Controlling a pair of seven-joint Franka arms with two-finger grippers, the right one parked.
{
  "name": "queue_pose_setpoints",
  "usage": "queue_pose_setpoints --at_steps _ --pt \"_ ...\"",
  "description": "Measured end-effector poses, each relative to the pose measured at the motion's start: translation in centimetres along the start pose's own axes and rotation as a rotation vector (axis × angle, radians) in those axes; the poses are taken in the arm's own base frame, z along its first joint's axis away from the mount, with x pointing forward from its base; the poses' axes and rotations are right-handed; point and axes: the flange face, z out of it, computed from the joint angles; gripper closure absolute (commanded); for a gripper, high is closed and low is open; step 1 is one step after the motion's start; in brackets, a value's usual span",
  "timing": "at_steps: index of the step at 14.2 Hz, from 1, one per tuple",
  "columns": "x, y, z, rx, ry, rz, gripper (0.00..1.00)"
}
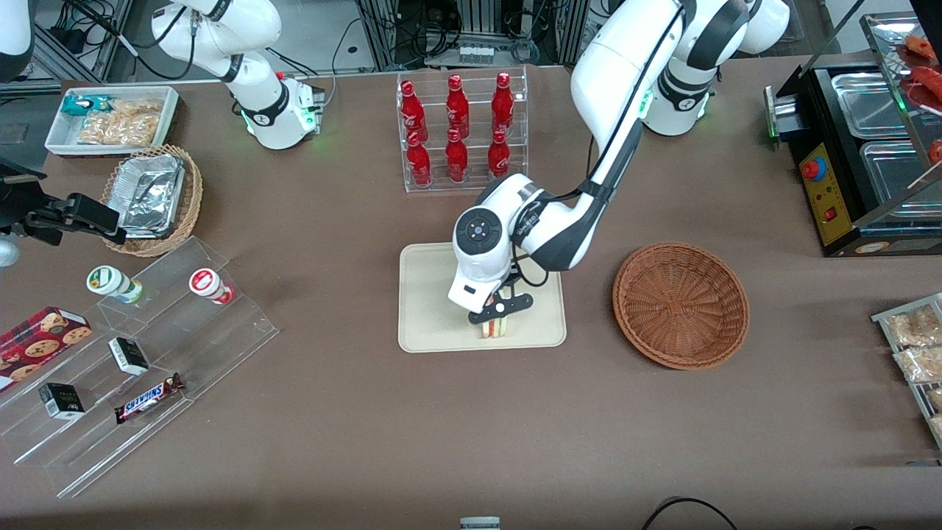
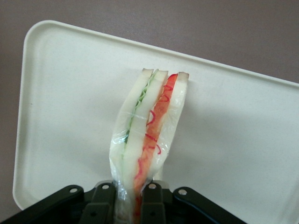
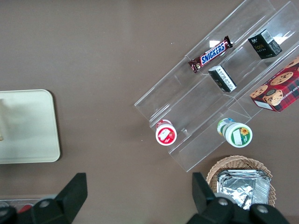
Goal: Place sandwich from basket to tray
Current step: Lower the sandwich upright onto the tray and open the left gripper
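Note:
The sandwich, a wedge of white bread in clear wrap with red and green filling stripes, hangs in the air over the cream tray. My left gripper is right above it, over the part of the tray nearest the front camera. Its black fingers are shut on the sandwich's wrapped end. The tray fills the wrist view beneath the sandwich. The reddish-brown wicker basket lies beside the tray toward the working arm's end, with nothing in it.
A clear rack of red bottles stands farther from the front camera than the tray. A stepped acrylic shelf with snacks, a tan basket of foil containers and a white bin lie toward the parked arm's end. A black food warmer stands at the working arm's end.

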Motion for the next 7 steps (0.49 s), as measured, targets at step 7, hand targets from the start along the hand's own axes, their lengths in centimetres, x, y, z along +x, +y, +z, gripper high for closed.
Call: queue_pose_setpoints --at_steps 7 --pt "-2.9 1.4 0.6 0.019 -0.045 0.054 0.87"
